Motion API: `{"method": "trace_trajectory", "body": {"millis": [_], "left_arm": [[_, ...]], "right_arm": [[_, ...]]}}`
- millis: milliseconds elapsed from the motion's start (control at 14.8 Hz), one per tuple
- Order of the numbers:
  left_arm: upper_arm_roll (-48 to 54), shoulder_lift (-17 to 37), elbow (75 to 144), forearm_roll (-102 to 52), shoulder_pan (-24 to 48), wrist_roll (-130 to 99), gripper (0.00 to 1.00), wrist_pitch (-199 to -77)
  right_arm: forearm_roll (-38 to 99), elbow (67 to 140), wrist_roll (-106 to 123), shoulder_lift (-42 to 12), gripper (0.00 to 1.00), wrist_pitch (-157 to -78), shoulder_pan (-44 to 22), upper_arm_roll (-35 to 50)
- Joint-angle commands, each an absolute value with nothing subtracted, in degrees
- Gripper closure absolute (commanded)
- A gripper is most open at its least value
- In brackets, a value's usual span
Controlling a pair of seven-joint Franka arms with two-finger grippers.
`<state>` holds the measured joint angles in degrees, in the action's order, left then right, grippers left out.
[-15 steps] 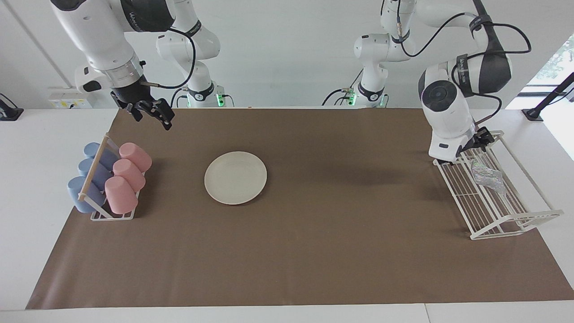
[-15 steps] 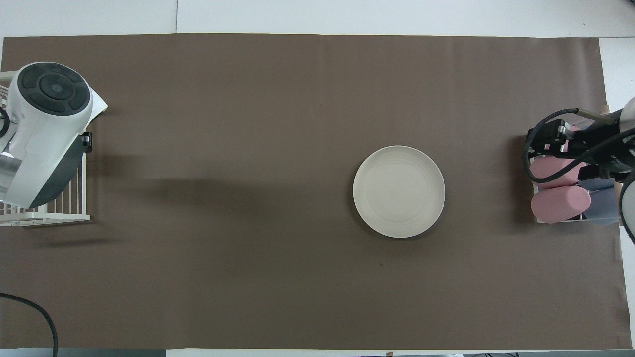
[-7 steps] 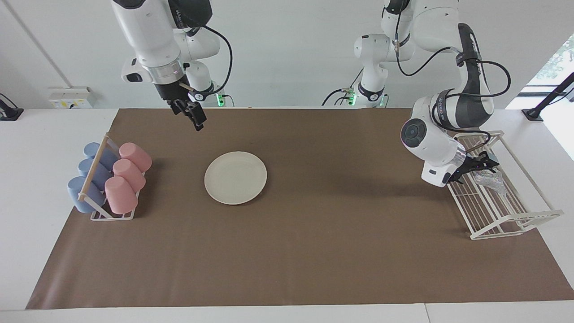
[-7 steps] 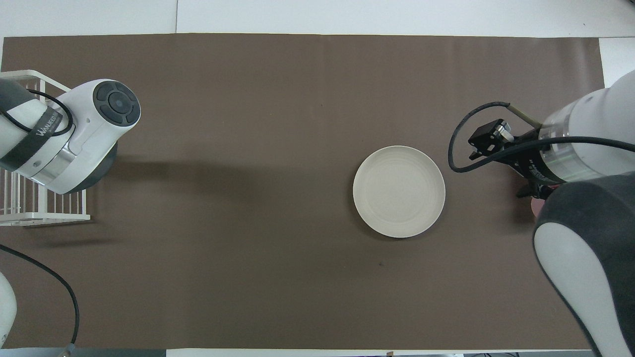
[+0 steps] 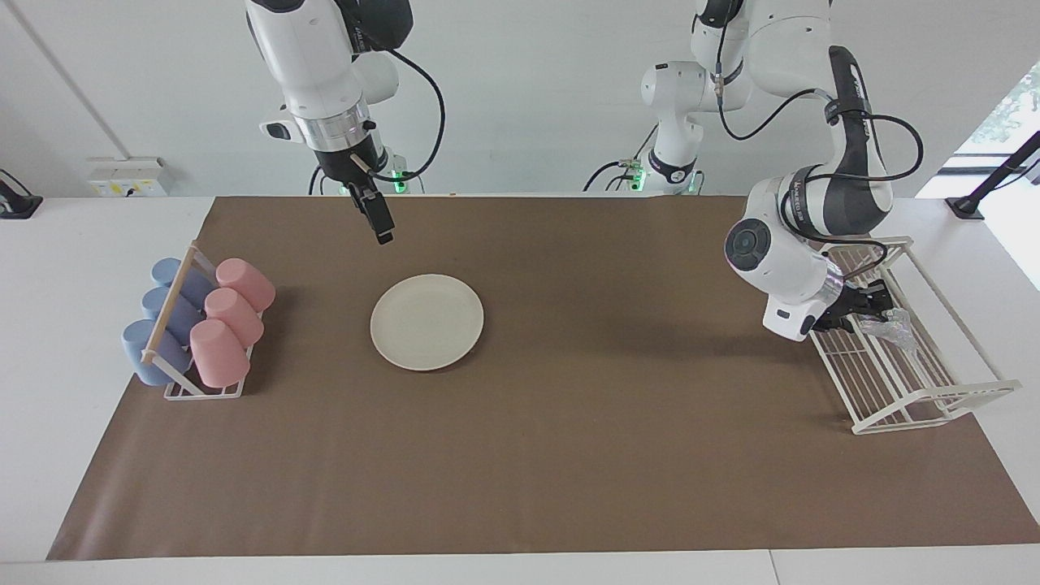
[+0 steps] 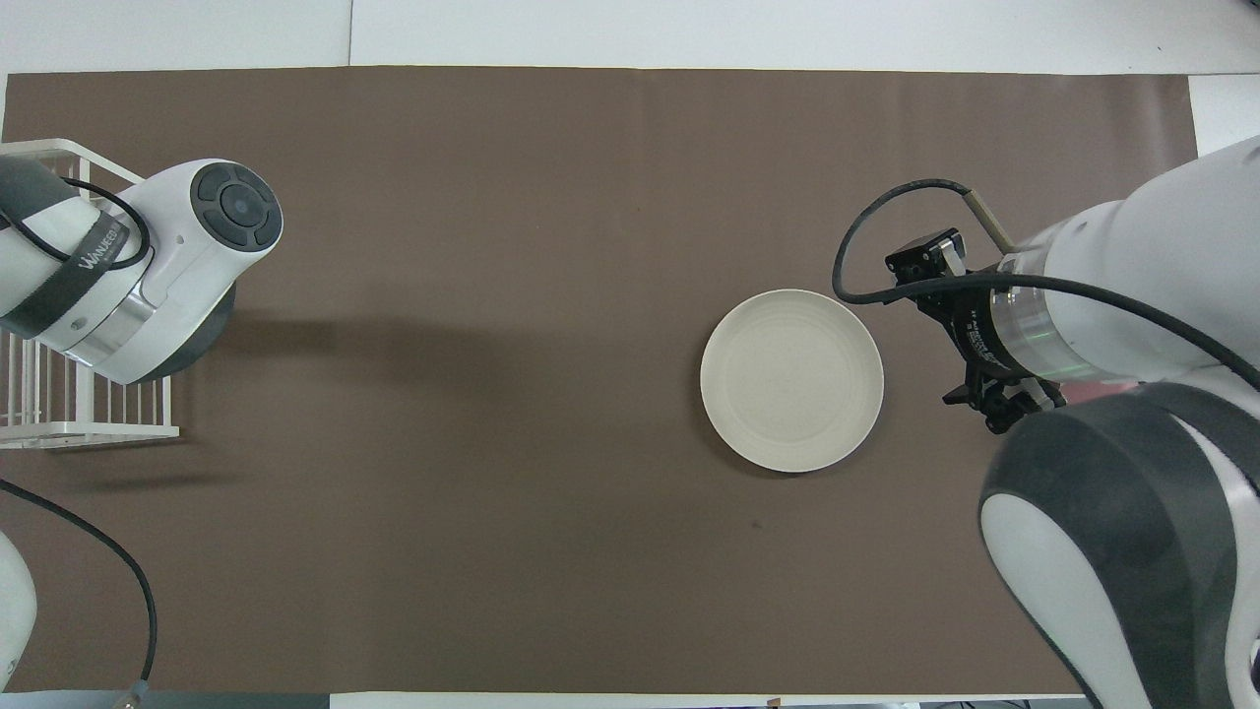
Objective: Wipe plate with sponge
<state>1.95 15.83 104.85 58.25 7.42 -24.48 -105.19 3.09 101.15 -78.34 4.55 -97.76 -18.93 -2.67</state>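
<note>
Cream-white plate (image 5: 426, 322) flat on brown mat (image 5: 569, 455), nearer right arm's end, just beside cup rack (image 5: 195, 325) holding pink and blue cups. Silvery sponge (image 5: 890, 331) on white wire rack (image 5: 910, 357) at left arm's end, well apart from plate. Left gripper (image 5: 863, 313) low over wire rack, tips touching sponge; grip on it impossible to confirm, fingers look apart, exact spacing and any closing not readable. Right gripper (image 5: 380, 223) up in air over bare mat close by plate's rim, pointing down; fingers fully open. Overhead view: sponge and left gripper hidden under left arm's wrist housing; wire rack cut off at frame edge; cup rack mostly covered by right arm.
</note>
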Motion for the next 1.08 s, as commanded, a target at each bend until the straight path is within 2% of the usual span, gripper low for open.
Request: {"method": "trace_trajectory", "body": {"millis": [0, 270, 540, 810, 1013], "left_arm": [[1.5, 15.3, 104.9, 59.2, 7.6, -25.0, 1.0, -105.3], [1.5, 15.3, 103.5, 59.2, 7.6, -24.0, 1.0, -105.1], [1.7, 14.1, 97.0, 55.9, 7.0, -15.7, 1.0, -100.3], [0.9, 13.4, 84.1, 32.8, 6.8, -11.1, 1.0, -89.6], [1.0, 12.8, 80.6, 14.2, 3.4, -11.1, 1.0, -83.1]], "right_arm": [[3.7, 105.1, -82.3, 6.9, 0.0, -100.8, -20.1, -2.5], [3.7, 106.2, -85.7, 6.2, 0.0, -103.5, -21.5, -2.5], [3.7, 106.1, -89.6, 3.6, 0.0, -105.0, -25.0, -2.5], [3.7, 106.0, -92.5, 2.5, 0.0, -107.0, -25.8, -2.5], [3.7, 105.7, -93.1, 1.1, 0.0, -107.6, -26.3, -2.4]]}}
